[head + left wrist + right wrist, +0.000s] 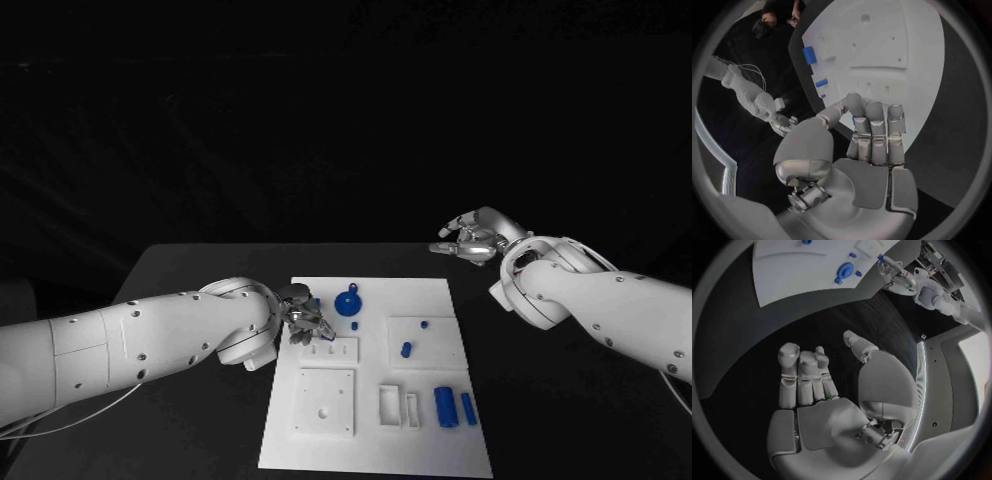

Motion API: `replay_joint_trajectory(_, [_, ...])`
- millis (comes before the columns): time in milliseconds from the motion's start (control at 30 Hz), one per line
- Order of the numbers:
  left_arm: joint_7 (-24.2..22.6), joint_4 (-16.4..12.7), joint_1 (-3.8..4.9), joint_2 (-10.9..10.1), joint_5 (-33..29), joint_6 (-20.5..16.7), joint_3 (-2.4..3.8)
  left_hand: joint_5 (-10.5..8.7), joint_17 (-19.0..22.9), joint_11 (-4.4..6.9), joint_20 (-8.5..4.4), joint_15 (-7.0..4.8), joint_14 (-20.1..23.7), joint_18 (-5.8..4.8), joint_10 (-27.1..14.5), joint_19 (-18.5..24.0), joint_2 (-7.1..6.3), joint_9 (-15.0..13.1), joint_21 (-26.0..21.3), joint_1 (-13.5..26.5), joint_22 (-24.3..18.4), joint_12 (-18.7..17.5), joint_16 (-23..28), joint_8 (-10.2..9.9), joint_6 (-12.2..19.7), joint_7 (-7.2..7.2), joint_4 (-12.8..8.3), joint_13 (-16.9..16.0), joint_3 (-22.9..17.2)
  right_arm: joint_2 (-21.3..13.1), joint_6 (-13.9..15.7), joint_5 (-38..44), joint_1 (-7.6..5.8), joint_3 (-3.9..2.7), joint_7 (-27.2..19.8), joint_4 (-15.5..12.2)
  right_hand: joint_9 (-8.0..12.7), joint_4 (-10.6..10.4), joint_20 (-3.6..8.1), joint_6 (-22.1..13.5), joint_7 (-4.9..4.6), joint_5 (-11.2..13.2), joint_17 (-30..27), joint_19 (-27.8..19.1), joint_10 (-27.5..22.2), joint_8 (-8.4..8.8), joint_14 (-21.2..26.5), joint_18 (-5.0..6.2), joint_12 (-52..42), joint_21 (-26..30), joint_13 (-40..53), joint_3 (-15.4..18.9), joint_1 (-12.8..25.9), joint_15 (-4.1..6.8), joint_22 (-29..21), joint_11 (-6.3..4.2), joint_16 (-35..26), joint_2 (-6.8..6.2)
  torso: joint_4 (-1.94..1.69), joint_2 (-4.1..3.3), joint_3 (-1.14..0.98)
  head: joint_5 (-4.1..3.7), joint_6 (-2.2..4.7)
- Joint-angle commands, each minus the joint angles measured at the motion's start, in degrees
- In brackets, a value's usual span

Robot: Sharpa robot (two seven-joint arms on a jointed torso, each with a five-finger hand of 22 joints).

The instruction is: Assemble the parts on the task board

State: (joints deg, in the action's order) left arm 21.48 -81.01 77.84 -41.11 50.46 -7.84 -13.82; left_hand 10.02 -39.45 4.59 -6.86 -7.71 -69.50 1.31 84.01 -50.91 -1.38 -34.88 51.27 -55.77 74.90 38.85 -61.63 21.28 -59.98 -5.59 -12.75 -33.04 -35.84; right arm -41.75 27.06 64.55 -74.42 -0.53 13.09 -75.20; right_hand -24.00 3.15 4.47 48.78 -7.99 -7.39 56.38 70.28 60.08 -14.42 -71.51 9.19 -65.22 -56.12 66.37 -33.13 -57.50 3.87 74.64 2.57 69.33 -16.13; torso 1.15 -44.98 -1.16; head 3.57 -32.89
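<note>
in the head view the white task board (378, 375) is lying mid-table, carrying several blue parts: a round one (348, 301), a few small pegs (424, 324) (407, 349) and two cylinders (446, 405) (469, 408). the left hand (304, 318) is hovering at the board's left edge, seeming to pinch a small blue piece (355, 325). the right hand (469, 237) is hanging off the board, fingers loosely apart, holding nothing.

the left wrist view is showing blue between that hand's fingertips (856, 120).
</note>
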Motion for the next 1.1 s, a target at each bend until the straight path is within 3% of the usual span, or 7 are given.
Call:
replay_joint_trajectory(33, [0.8,0.1,-0.42,0.3,1.7,-0.1,0.06,0.71,-0.1,0.59,-6.30,-0.63,0.0,-0.20,-0.5,-0.5,0.22,-8.1,0.6,0.5,1.1,1.2,-0.8,-0.4,-5.1,4.46,-0.1,-0.7,-0.1,0.3,0.8,-4.0,-0.40,-0.08,-0.1,0.4,-0.1,-0.3,-0.43,-0.8,-1.03,-0.2,-0.1,-0.1,-0.2,-0.27,0.2,5.81,-0.3,0.3,-0.1,0.0,0.1,-0.02,0.0,-0.08,-0.3,-0.11,-0.23,0.04,0.02,-0.10,-0.66])
replay_joint_trajectory(200, [0.2,0.7,-0.53,0.9,4.4,-0.6,0.04,2.04,-0.3,0.95,-6.90,-1.40,-0.3,-0.19,-0.8,-0.8,0.10,-9.0,2.0,1.0,1.1,3.8,-2.6,-0.9,-6.0,4.80,-0.1,-2.0,-0.1,0.8,0.8,-4.0,-0.84,-0.11,0.0,1.1,-0.1,-0.5,-0.45,-0.9,-1.03,-0.7,-0.1,-0.1,-0.3,-0.29,0.2,5.81,-0.4,0.4,-0.2,0.2,0.0,-0.02,0.0,-0.08,-0.3,-0.18,-0.12,0.08,0.04,0.11,-1.35])
replay_joint_trajectory(333, [0.1,1.2,-1.15,1.5,5.4,-1.6,0.04,3.39,-0.3,1.15,-7.20,-1.78,-0.3,-0.17,-1.0,-1.0,-0.26,-9.4,2.6,1.2,1.0,5.0,-3.5,-1.1,-6.6,5.01,-0.2,-2.6,-0.1,1.1,0.9,-4.0,-0.96,-0.12,0.0,1.3,-0.1,-0.7,-0.47,-0.9,-1.04,-1.3,-0.1,-0.1,-0.4,-0.31,0.3,5.81,-0.5,0.4,-0.4,0.3,-0.1,-0.03,0.1,-0.07,-0.3,-0.20,-0.07,-0.04,-0.06,0.14,-1.59])
replay_joint_trajectory(500, [-0.1,2.2,-1.93,2.3,5.4,-1.9,0.05,4.92,-0.2,1.32,-7.50,-2.11,-0.3,-0.19,-1.3,-1.1,-0.38,-9.7,3.2,1.4,1.0,6.4,-4.4,-1.5,-7.0,5.15,-0.3,-3.2,-0.2,1.4,0.8,-4.0,-1.01,-0.12,0.2,1.5,-0.1,-0.8,-0.48,-1.0,-1.04,-1.7,-0.1,-0.2,-0.5,-0.34,0.3,5.81,-0.6,0.4,-0.5,0.4,-0.2,-0.03,0.2,-0.07,-0.3,-0.21,-0.05,-0.04,0.05,0.05,-2.08])
replay_joint_trajectory(833, [-0.1,3.1,-2.83,3.0,5.4,-2.5,0.05,5.78,0.0,1.57,-7.70,-2.26,-0.1,-0.26,-1.7,-0.9,-0.70,-10.1,3.7,1.8,0.9,7.3,-5.1,-1.6,-8.1,5.43,-0.5,-3.4,-0.2,1.6,0.8,-4.0,-1.10,-0.12,0.3,1.6,-0.1,-1.0,-0.49,-1.0,-1.05,-2.4,-0.1,-0.2,-0.6,-0.37,0.3,5.81,-0.7,0.5,-0.7,0.6,-0.3,-0.05,0.2,-0.05,-0.3,-0.21,-0.08,0.01,-0.06,-0.18,-2.56])
replay_joint_trajectory(1100, [-0.1,3.3,-3.15,3.3,5.4,-2.5,0.05,6.51,0.0,1.73,-7.88,-2.46,-0.2,-0.27,-1.7,-1.0,-0.62,-10.3,4.1,2.1,0.8,8.1,-5.8,-1.9,-8.6,5.58,-0.6,-3.6,-0.1,1.7,0.6,-4.0,-1.12,-0.12,0.4,1.6,-0.2,-1.1,-0.51,-1.0,-1.07,-3.0,-0.1,-0.2,-0.7,-0.40,0.3,5.81,-0.9,0.5,-0.9,0.8,-0.5,-0.06,0.3,-0.04,-0.3,-0.20,-0.12,0.06,-0.01,-0.20,-2.69])
